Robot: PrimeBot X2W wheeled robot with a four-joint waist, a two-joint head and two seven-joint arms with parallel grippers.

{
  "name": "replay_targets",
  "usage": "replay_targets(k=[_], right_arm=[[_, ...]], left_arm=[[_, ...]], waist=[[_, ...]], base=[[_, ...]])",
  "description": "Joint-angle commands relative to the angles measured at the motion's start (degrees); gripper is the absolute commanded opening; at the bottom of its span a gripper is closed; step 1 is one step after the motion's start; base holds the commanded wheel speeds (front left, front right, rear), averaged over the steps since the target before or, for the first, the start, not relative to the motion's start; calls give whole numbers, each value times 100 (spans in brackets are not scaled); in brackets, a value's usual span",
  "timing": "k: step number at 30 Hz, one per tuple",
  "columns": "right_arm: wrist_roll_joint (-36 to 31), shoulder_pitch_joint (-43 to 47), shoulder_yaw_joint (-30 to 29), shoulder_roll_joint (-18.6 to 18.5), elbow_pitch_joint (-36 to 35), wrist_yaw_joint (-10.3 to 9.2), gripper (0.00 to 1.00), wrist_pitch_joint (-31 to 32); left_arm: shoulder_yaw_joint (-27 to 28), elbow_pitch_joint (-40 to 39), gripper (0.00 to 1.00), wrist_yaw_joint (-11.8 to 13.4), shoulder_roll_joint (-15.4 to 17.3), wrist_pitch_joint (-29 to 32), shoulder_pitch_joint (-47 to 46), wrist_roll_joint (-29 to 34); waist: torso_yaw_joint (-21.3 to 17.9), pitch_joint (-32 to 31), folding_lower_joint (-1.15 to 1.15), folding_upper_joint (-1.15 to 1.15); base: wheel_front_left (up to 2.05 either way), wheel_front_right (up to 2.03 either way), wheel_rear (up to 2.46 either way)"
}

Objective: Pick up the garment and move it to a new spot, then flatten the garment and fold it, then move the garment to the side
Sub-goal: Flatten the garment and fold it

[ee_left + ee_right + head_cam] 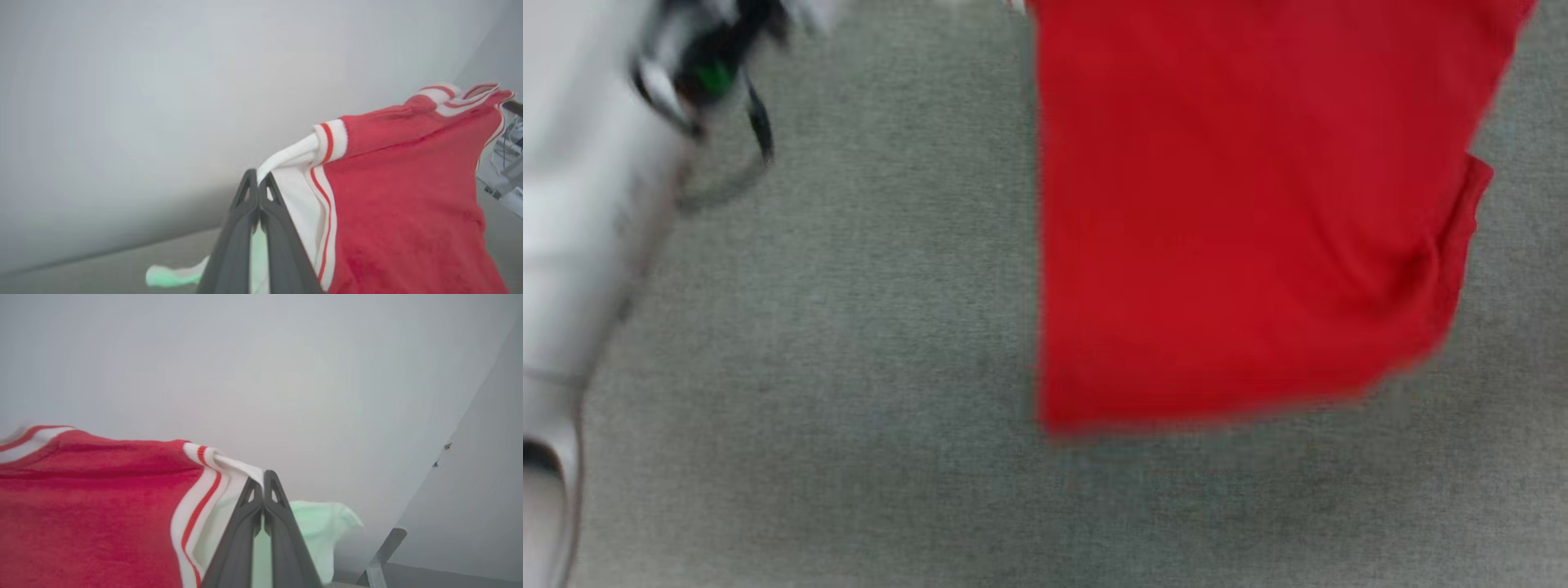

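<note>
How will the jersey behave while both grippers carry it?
Likely floppy: the garment hangs as a limp sheet below the left gripper and right gripper pinching its sleeves. Probably light: it sags little between them. The free hem may swing or drag.

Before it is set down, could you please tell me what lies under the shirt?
A grey surface shows around the red shirt; the patch that the cloth covers cannot be seen.
</note>
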Motion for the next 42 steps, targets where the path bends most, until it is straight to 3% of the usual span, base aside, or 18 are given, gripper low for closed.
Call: replay_targets(k=[1,8,11,15,19,24,33,37,42], right_arm=[[39,-301,-228,193,312,-10,0,-223],[-237,-1457,-532,724,918,-10,0,-706],[-456,-1881,-685,822,1195,-12,0,-914],[-760,-2009,-867,940,1259,-12,0,-990],[-904,-1577,-928,955,1131,-11,0,-991],[-1037,-666,-930,749,581,-11,0,-994],[-486,1785,-862,-45,-976,-10,0,-995],[-220,2952,-809,-400,-1769,-10,0,-934],[62,4278,-630,-784,-2668,-10,0,-411]], left_arm=[[195,258,0,95,-52,-169,-389,-26],[737,1066,0,209,-294,-948,-2057,143],[973,1353,0,118,-393,-1402,-2540,98],[993,1749,0,-93,-552,-1579,-2571,65],[876,1986,0,-235,-646,-1596,-2233,13],[866,1898,0,-340,-722,-1795,-1213,-183],[1017,-118,0,-356,-549,-1838,1895,-1091],[1028,-892,0,-352,-250,-1842,3118,-1350],[1098,-1710,0,-353,30,-1842,4475,-1512]], waist=[[-133,105,0,0],[-330,193,0,0],[-373,171,0,0],[-385,110,0,0],[-367,65,0,0],[-313,-24,0,0],[-292,-314,0,0],[-289,-487,0,0],[-314,-772,0,0]], base=[[0,0,0],[0,0,0],[0,0,0],[0,0,0],[0,0,0],[0,0,0],[0,0,0],[0,0,0],[0,0,0]])
